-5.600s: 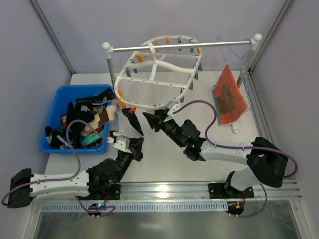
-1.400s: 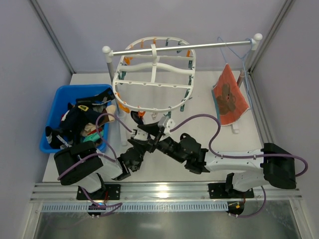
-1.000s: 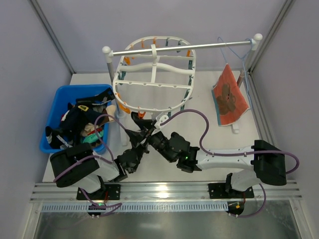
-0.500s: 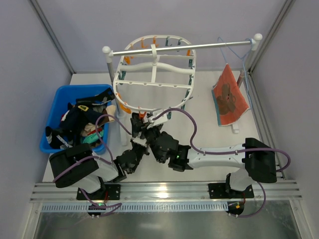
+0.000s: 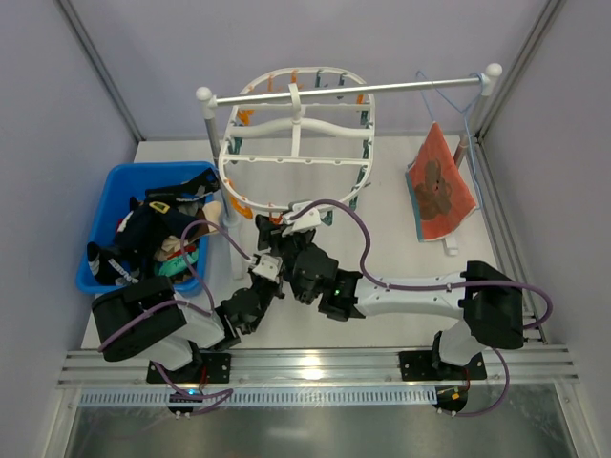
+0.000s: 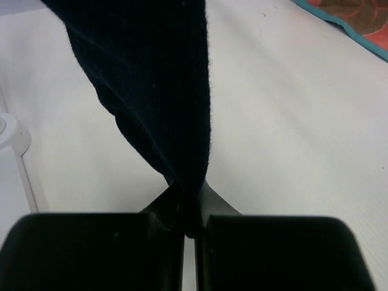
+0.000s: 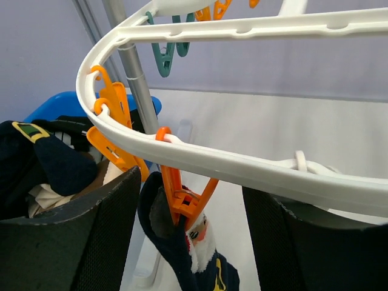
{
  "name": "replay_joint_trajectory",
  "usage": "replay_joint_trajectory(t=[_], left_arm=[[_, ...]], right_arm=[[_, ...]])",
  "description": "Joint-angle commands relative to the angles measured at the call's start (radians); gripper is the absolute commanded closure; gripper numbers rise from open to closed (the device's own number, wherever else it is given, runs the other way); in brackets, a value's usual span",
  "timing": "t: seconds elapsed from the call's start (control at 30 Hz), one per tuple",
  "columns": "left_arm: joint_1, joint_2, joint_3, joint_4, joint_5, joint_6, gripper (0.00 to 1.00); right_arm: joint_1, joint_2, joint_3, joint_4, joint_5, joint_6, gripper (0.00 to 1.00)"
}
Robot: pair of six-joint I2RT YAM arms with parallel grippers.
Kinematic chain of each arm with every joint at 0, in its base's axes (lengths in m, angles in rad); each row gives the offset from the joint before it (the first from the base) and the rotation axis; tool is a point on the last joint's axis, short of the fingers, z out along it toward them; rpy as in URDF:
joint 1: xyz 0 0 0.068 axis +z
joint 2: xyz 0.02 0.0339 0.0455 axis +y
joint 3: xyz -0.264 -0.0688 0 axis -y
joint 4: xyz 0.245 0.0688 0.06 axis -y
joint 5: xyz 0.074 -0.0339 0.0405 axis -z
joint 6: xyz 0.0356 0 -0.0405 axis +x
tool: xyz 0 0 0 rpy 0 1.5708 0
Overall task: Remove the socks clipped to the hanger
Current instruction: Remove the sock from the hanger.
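navy knit sock looks soft, light, stretchy; left gripper pinches its low end, right gripper spread around the orange clip; squeeze there.

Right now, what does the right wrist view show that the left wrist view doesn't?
Only right wrist: the orange clip holding the top of the dark sock on the white hanger, teal clips, the blue bin, and the right fingers open on either side of that clip.
Only left wrist: the left fingers shut on dark fabric, plus a corner of the orange-red cloth.
Both: the white table and dark sock material, apparently the same sock.
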Motion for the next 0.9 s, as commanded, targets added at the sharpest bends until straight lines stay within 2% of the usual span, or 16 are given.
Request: replay_joint_trajectory(t=[0.0,0.03,0.13,0.17,0.2,0.23,0.3,0.63,0.8,0.83,0.87], left_arm=[[-0.005,-0.022,-0.011,0.255,-0.017,-0.003,1.00],[-0.005,-0.019,-0.011,0.255,-0.017,-0.002,1.00],[-0.005,-0.017,-0.011,0.255,-0.015,-0.003,1.00],[-0.005,-0.015,-0.011,0.255,-0.015,-0.003,1.00],[-0.005,-0.015,-0.011,0.255,-0.017,-0.002,1.00],[-0.005,-0.015,-0.009,0.255,-0.017,-0.003,1.00],[-0.005,-0.011,-0.009,0.255,-0.018,-0.002,1.00],[-0.005,-0.022,-0.026,0.255,-0.043,-0.003,1.00],[-0.005,-0.051,-0.058,0.255,-0.150,0.010,1.00],[-0.004,-0.069,-0.063,0.255,-0.155,0.011,1.00],[-0.004,-0.078,-0.069,0.255,-0.170,0.012,1.00]], right_arm=[[-0.010,0.007,0.059,0.010,-0.005,-0.029,0.32],[-0.013,0.007,0.062,0.010,-0.010,-0.030,0.33],[-0.017,0.004,0.062,0.005,-0.031,-0.032,0.54],[-0.017,0.002,0.060,0.010,-0.034,-0.037,0.63],[-0.017,0.002,0.056,0.025,-0.036,-0.049,0.78],[-0.017,0.002,0.053,0.031,-0.038,-0.052,0.87],[-0.017,0.004,0.054,0.039,-0.039,-0.056,0.96],[-0.019,-0.018,0.024,0.126,-0.015,-0.122,0.96],[-0.021,-0.047,-0.025,0.166,0.031,-0.145,0.96],[-0.024,-0.054,-0.033,0.168,0.034,-0.147,0.94],[-0.024,-0.057,-0.050,0.171,0.042,-0.145,0.78]])
